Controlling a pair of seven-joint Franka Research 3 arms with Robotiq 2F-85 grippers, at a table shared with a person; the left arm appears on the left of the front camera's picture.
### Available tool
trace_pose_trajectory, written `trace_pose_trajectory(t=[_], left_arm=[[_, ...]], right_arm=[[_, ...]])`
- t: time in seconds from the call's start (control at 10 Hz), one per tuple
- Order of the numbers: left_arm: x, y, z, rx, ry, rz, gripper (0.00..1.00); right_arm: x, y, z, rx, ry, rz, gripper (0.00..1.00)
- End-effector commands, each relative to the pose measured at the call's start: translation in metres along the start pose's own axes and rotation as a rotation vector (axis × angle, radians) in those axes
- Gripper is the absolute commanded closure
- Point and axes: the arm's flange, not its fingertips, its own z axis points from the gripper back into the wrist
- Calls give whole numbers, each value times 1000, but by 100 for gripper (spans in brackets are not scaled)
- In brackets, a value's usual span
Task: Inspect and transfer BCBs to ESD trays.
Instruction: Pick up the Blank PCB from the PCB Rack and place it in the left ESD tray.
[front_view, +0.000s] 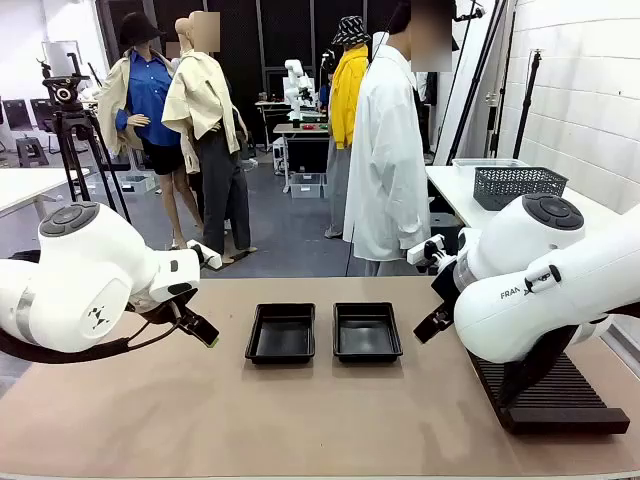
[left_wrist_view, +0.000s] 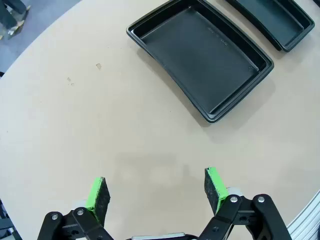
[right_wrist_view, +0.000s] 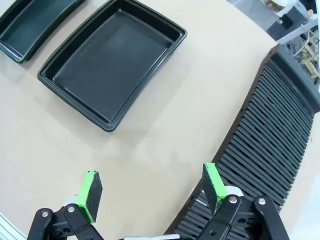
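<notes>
We log both grippers gaping empty: right gripper (right_wrist_view: 151, 187) at the edge of the slotted rack (front_view: 560, 400), ESD trays (front_view: 281, 335) side by side left of the rack, long sides adjacent, left gripper (left_wrist_view: 155, 187) beyond them.

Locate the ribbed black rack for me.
The ribbed black rack lies at the right of the front view, partly beneath the right arm, to the right of the right-hand tray.

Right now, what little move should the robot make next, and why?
Probably none yet: I'd wait, with the left hand and right hand open above the tan table, until there is something to grasp. Both hands hold nothing, and the two shallow black rectangular plastic trays lie empty too.
</notes>
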Motion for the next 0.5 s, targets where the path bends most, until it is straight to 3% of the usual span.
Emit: trace_pose_trajectory(t=[0.0,0.4], left_arm=[[0,0,0,0,0,0,0],[0,0,0,0,0,0,0]], right_arm=[[0,0,0,0,0,0,0],[0,0,0,0,0,0,0]])
